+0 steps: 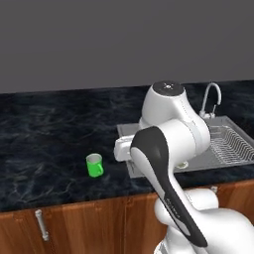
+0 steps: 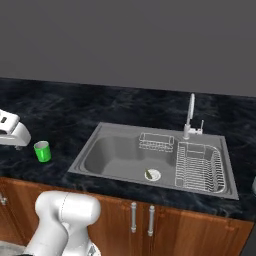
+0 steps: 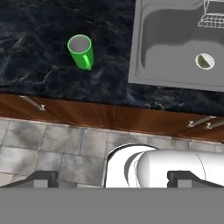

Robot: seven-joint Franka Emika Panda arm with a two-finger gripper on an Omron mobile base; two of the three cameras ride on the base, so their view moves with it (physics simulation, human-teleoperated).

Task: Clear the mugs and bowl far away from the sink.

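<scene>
A small bright green mug (image 1: 94,165) stands upright on the black marble counter (image 1: 44,149), left of the steel sink (image 1: 223,149). From the right base view the mug (image 2: 42,151) is near the left edge, with the sink (image 2: 115,155) well to its right. My gripper (image 3: 114,179) is open, with nothing between its dark fingertips (image 3: 41,178). It hangs above the counter's front edge and looks down. The mug (image 3: 81,51) lies ahead, up and left of the fingertips, and they do not touch it. The sink (image 3: 175,43) is at the upper right. The bowl is out of view.
A chrome faucet (image 2: 190,112) rises behind the basin. A wire dish rack (image 2: 200,167) fills its right part, with a small wire basket (image 2: 156,141) at the back and a round drain (image 2: 152,174). Wooden cabinet doors (image 3: 87,113) with handles sit below the counter, above a tiled floor (image 3: 52,144).
</scene>
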